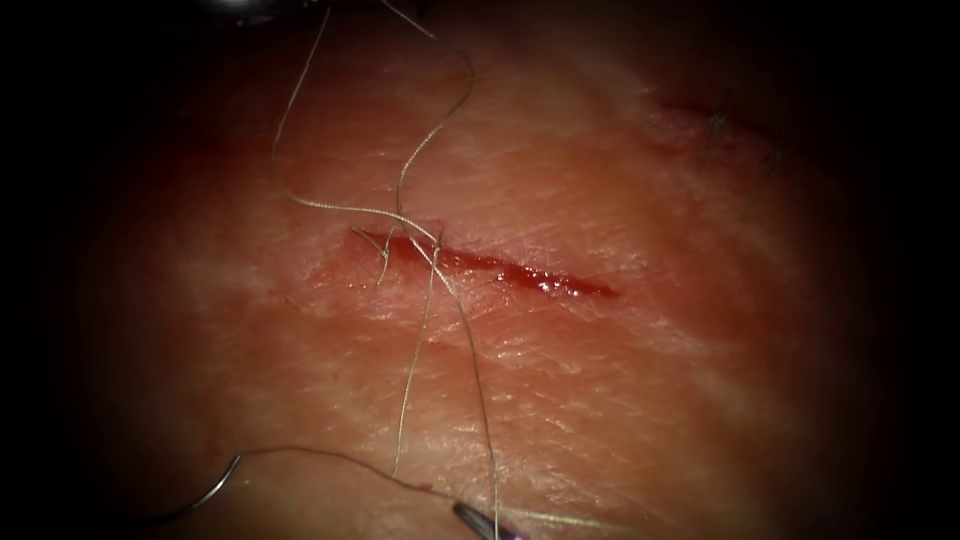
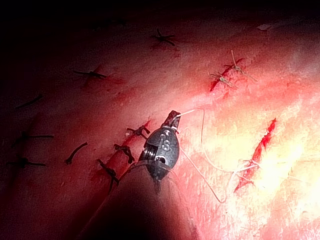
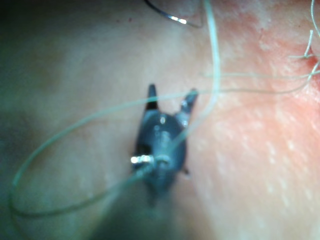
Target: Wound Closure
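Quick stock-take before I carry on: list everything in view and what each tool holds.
tissue: one, pink, under everything
cut: one, red, centre of the endoscope view
red fluid: glistening, in the cut's right half
thread: one, pale, crossing the cut's left end, loose over the tissue
needle: one, silver, lying on the tissue left of the cut, unheld
dark stitches: several, black, on other cuts beside the left tool
left tool: jaws shut on the thread
right tool: jaws open, holding nothing, thread draped across

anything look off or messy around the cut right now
The needle lies loose on the tissue below the cut, held by neither tool. The thread sprawls in slack loops across the cut. The right tool is open, holding nothing.
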Controlling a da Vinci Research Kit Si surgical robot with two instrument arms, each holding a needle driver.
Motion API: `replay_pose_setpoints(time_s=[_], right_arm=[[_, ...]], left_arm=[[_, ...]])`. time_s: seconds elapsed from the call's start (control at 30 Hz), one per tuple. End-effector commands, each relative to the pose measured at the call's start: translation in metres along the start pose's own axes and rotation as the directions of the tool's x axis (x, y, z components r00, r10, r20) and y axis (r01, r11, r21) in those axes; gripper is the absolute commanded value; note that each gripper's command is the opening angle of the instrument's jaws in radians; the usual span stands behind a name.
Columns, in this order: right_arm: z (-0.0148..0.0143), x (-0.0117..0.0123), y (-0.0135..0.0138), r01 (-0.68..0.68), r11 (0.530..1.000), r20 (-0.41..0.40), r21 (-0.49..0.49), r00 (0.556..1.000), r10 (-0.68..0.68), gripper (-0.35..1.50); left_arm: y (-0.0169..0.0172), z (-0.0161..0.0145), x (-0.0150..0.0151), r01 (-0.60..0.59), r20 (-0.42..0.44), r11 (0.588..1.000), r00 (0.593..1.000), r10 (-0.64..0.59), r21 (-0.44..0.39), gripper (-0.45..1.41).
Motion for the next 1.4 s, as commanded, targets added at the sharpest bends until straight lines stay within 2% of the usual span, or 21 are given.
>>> replay_pose_setpoints(time_s=[0.03,0.27,0.37,0.47,0.57,0.67,0.8,1.0,1.1,1.23,1.33,1.4], right_arm=[[-0.0004,-0.0008,-0.0005,0.011,1.0,0.019,0.023,1.0,-0.011,1.48],[-0.0039,-0.0019,0.0001,0.07,0.99,0.15,0.122,0.985,-0.088,1.48],[-0.0057,-0.0027,0.001,0.072,0.985,0.216,0.155,0.971,-0.104,1.4],[-0.0071,-0.003,0.0028,0.075,0.992,0.251,0.103,0.963,-0.099,1.34],[-0.008,-0.0026,0.0056,0.08,0.997,0.281,-0.015,0.957,-0.072,1.36],[-0.0085,-0.0016,0.008,0.085,0.989,0.275,-0.119,0.96,-0.049,1.4],[-0.0093,0.001,0.0111,0.158,0.961,0.262,-0.227,0.96,-0.096,1.4],[-0.0091,0.004,0.014,0.137,0.942,0.221,-0.308,0.973,-0.069,1.29],[-0.008,0.0042,0.0158,0.109,0.937,0.207,-0.333,0.978,-0.04,1.28],[-0.0059,0.0036,0.0181,-0.123,0.943,0.12,-0.309,0.979,0.166,1.24],[-0.0045,0.0036,0.0195,-0.317,0.921,0.055,-0.226,0.94,0.337,1.18],[-0.0037,0.0038,0.0203,-0.375,0.904,0.042,-0.206,0.92,0.391,1.16]], left_arm=[[-0.0001,0.0003,-0.0001,-0.002,0.003,1.0,1.0,0.002,0.003,-0.45],[0.0011,-0.0022,0.001,-0.015,0.007,1.0,1.0,0.015,0.009,-0.45],[0.0016,-0.0029,0.0011,-0.015,0.009,1.0,1.0,0.015,0.009,-0.45],[0.0018,-0.0034,0.001,-0.015,0.013,1.0,1.0,0.015,0.01,-0.45],[0.0016,-0.0035,0.0009,-0.014,0.019,1.0,1.0,0.013,0.015,-0.45],[0.0015,-0.0034,0.0007,-0.014,0.019,1.0,1.0,0.014,0.016,-0.45],[0.0016,-0.0035,0.0007,-0.015,0.019,1.0,1.0,0.015,0.016,-0.45],[0.0015,-0.0036,0.0007,-0.014,0.02,1.0,1.0,0.014,0.017,-0.45],[0.0015,-0.0036,0.0007,-0.014,0.022,1.0,1.0,0.014,0.018,-0.45],[0.0016,-0.0037,0.0006,-0.014,0.025,1.0,1.0,0.013,0.021,-0.45],[0.0015,-0.0038,0.0006,-0.013,0.031,1.0,0.999,0.013,0.026,-0.45],[0.0015,-0.0039,0.0006,-0.012,0.034,0.999,0.999,0.011,0.029,-0.45]])
